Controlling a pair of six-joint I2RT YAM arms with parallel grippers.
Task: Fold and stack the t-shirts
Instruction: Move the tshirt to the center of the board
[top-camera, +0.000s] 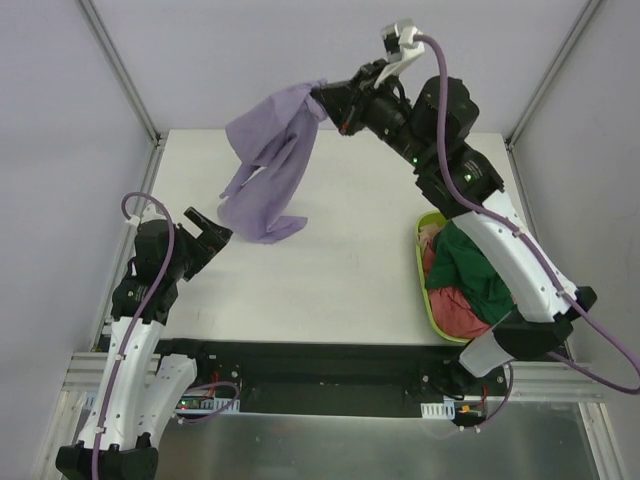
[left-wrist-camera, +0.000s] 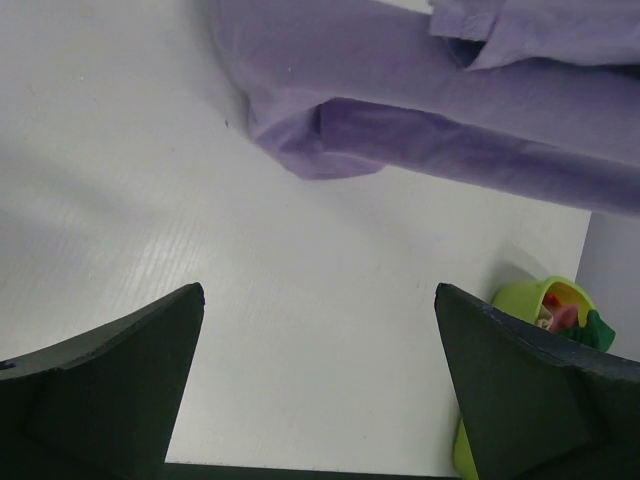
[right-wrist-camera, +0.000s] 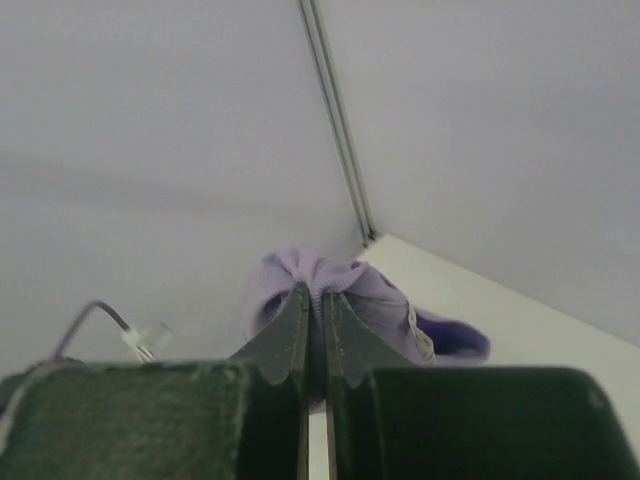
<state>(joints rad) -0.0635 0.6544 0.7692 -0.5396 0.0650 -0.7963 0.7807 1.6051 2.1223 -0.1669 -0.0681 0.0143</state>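
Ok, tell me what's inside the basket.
A dark green shirt lies over a red-pink shirt in the basket. Anything beneath them, and the side under the right arm, is hidden.

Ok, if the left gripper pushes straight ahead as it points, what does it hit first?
Most likely the low end of the lavender t-shirt hanging from the right gripper; the left gripper may touch the table first, depth unclear.

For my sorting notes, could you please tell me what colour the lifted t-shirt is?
The t-shirt is plain light purple; the top external view shows it best.
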